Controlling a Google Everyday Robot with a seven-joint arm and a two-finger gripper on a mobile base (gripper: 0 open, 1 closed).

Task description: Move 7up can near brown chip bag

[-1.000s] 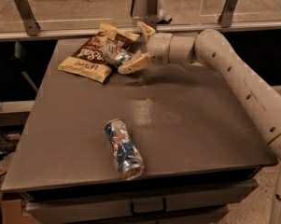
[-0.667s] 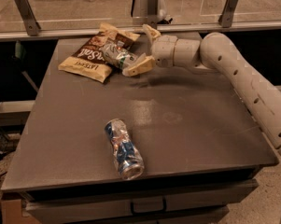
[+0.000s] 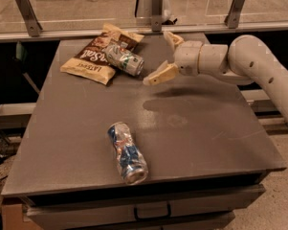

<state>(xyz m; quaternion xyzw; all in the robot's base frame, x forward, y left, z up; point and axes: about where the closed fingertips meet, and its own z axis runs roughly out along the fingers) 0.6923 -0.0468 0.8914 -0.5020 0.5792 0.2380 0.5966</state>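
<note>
The 7up can (image 3: 124, 59) lies on its side, resting on the right edge of the brown chip bag (image 3: 93, 56) at the table's back left. My gripper (image 3: 161, 55) hovers just right of the can, above the table, apart from it. It is open and empty, with one tan finger (image 3: 159, 74) low toward the can and the other (image 3: 172, 39) pointing up and back.
A crushed blue-and-silver can (image 3: 127, 152) lies near the grey table's (image 3: 205, 128) front edge. A metal rail (image 3: 143, 27) with upright posts runs along the back. My white arm (image 3: 258, 63) reaches in from the right.
The gripper has drawn back from the 7up can to the right. The can now rests against the chip bag.
</note>
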